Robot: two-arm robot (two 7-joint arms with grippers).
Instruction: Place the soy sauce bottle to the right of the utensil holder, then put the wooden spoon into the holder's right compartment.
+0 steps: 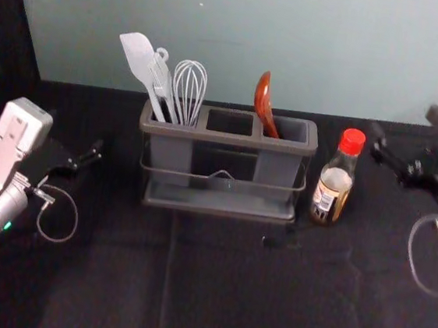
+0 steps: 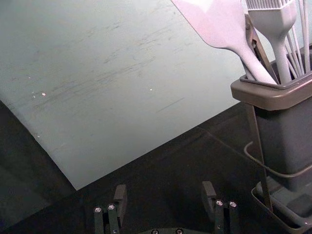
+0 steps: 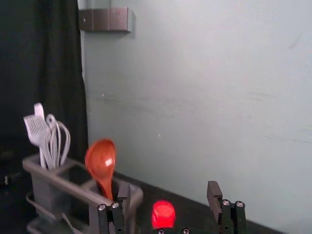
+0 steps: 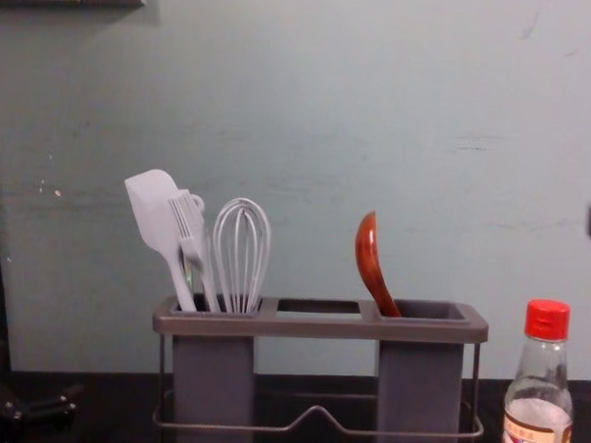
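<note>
My right gripper (image 1: pixel 405 129) is open, raised to the right of the soy sauce bottle (image 1: pixel 334 176). In the right wrist view the red cap (image 3: pixel 163 214) appears low between the fingers of my right gripper (image 3: pixel 169 195), with nothing held. The bottle stands upright on the table, right of the grey utensil holder (image 1: pixel 219 204). The wooden spoon (image 1: pixel 264 106) leans bowl-up in the holder's right compartment; the chest view shows the spoon (image 4: pixel 371 264) tilted left. My left gripper (image 1: pixel 86 160) idles left of the holder; in its wrist view the left gripper (image 2: pixel 165 192) is open and empty.
A white spatula (image 1: pixel 140 58), a brush-like utensil (image 1: pixel 162 84) and a whisk (image 1: pixel 189 90) stand in the holder's left compartment. Behind the black-covered table (image 1: pixel 214 289) rises a pale wall. A cable loop hangs at each arm.
</note>
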